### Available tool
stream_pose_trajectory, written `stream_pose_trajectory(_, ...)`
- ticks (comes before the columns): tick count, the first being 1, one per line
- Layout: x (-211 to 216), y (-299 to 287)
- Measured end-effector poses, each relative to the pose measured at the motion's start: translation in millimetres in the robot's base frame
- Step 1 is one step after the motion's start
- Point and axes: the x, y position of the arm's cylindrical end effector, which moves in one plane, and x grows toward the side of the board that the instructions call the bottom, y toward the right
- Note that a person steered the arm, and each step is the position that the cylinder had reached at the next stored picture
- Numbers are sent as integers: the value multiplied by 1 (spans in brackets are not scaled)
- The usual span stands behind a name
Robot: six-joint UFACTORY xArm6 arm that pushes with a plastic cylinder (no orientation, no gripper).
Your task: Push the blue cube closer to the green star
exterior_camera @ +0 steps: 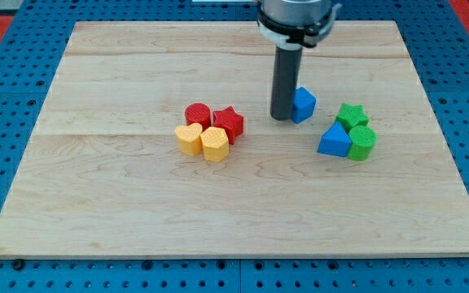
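My tip (282, 118), the lower end of the straight dark rod, rests on the pale wooden tabletop (137, 65) directly against the view's-left side of the small blue plastic cube (304, 104). The arm carries no hand at all, only this rod, so nothing is being grasped; the rod simply touches the cube's side.

Taking the blue cube as the landmark: the green plastic star (351, 115) lies toward the view's right and slightly toward the view's bottom of it, near but apart, with a strip of bare wood between them. Beyond the cube in the same direction, lower down, sit a blue triangular plastic block (334, 141) and a green rounded plastic block (362, 142), both packed tightly with the star in one cluster.

On the other side of the cube, toward the view's left and past the rod, a second cluster sits apart from it: a red plastic cylinder (198, 115) and a red plastic star (229, 122) in its upper row, with a yellow heart-shaped plastic block (189, 139) and a yellow hexagonal plastic block (215, 144) below them, all four touching.
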Motion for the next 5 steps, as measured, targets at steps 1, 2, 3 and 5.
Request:
stream_pose_trajectory(1, 1, -8)
stream_pose_trajectory(2, -14, -37)
stream_pose_trajectory(3, -33, -44)
stream_pose_trajectory(5, -39, -29)
